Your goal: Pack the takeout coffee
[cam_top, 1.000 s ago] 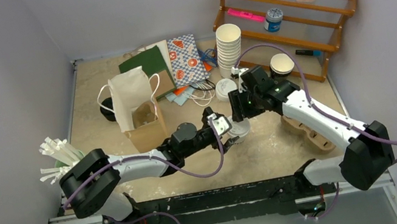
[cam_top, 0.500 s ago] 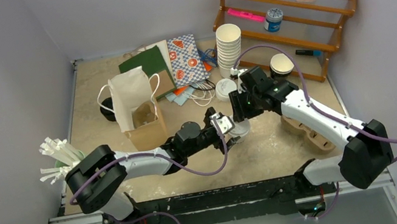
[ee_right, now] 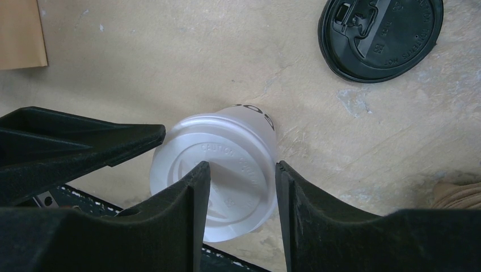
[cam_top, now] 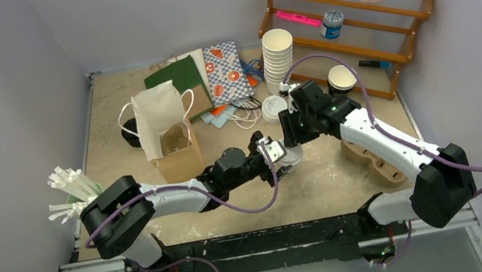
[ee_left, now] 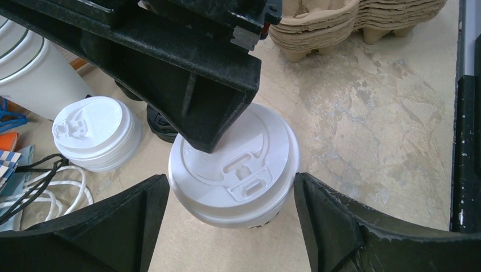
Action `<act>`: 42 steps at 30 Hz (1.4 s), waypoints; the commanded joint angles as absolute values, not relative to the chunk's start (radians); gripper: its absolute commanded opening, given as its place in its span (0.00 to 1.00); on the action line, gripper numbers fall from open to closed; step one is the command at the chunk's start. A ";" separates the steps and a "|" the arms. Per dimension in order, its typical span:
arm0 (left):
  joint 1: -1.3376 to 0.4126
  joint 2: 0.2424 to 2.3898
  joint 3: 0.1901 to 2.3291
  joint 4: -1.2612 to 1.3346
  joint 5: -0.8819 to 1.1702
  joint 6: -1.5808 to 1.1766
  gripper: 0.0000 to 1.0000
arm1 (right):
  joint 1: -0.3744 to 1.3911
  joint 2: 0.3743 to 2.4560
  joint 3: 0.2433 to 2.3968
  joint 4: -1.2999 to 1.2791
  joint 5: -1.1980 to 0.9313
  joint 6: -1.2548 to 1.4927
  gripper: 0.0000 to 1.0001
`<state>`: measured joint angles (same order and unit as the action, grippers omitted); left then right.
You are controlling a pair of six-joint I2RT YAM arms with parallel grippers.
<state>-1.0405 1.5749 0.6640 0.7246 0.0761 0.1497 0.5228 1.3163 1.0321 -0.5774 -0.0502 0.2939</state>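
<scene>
Showing from above: white-lidded cup [cam_top: 292, 157] upright midway on the surface [cam_top: 321, 182], bare on its near side. Left wrist: left fingers [ee_left: 113, 226] wide, flanking the lid rim; grip cannot be told; clear room rightward. Right wrist: right fingers [ee_right: 170, 226] half-spread over the lid, gripping nothing; black lid [ee_right: 380, 37] lies well apart.

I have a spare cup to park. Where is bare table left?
Bare table runs along the near edge, between the brown bag and the pulp carriers. A second patch lies in the far left corner, behind the white bag. Crowded: the back middle, with flat bags, the cup stack and loose lids.
</scene>
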 commanded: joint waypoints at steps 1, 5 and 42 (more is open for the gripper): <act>-1.039 1.559 0.674 0.765 0.050 0.135 0.86 | 0.531 1.324 1.048 -0.606 -0.064 0.284 0.48; -1.039 1.518 0.684 0.753 0.058 0.110 0.86 | 0.531 1.323 1.045 -0.605 -0.060 0.286 0.48; -1.038 1.571 0.780 0.618 0.055 0.009 0.96 | 0.533 1.307 1.041 -0.609 -0.054 0.295 0.47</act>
